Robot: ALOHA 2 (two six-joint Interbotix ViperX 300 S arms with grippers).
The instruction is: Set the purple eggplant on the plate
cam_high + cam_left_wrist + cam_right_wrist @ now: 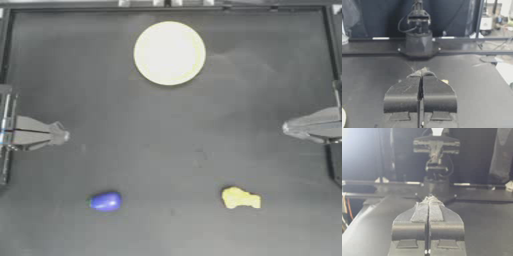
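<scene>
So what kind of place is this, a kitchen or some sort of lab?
Most likely a robot lab bench, not a kitchen. A dark table with a raised rail has an arm parked at each side, left end effector and right end effector both shut. Only a plate, small eggplant and lumpy yellow object sit out.

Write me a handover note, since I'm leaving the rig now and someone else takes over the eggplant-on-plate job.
Left gripper: parked at the left edge of the table, jaws shut, holding nothing.
Right gripper: parked at the right edge, jaws shut, holding nothing.
Purple eggplant: lying on the table at the near left, untouched.
Plate: at the far middle, nothing on it.
Lumpy yellow object: near right; not part of the job.
Done: nothing yet.
Left: grasp the eggplant, probably with the left arm, carry it to the plate, release.
</scene>
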